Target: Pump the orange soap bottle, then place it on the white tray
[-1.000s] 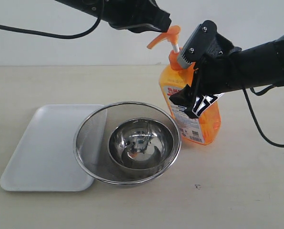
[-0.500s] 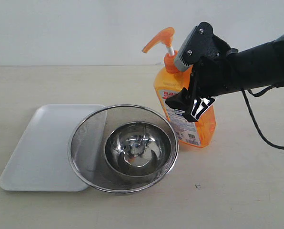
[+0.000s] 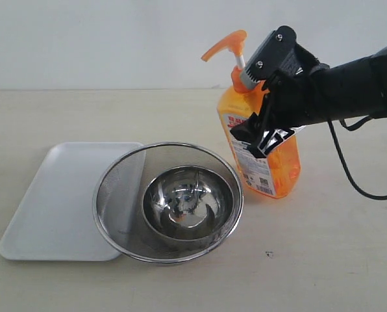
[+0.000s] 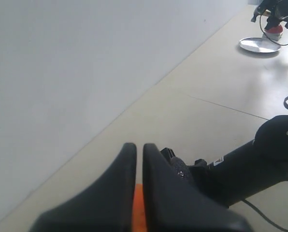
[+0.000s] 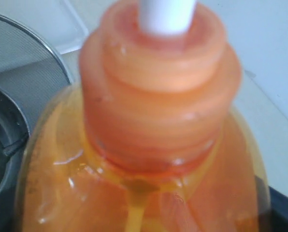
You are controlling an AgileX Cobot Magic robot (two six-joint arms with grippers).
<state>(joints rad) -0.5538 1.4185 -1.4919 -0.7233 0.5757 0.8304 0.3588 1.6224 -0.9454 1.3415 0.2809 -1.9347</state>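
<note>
The orange soap bottle (image 3: 262, 156), tall translucent plastic, is not on your flat white rectangular tray (image 3: 50, 195) yet. Nearest you, a round steel mesh strainer (image 3: 119, 188) holding a smaller steel bowl (image 3: 190, 195) overlaps that tray's edge. Behind them, your right tool (image 3: 258, 140) clamps the bottle's body, likely steadying it for pumping. The left tool (image 4: 139, 147) has its jaws together.
</note>
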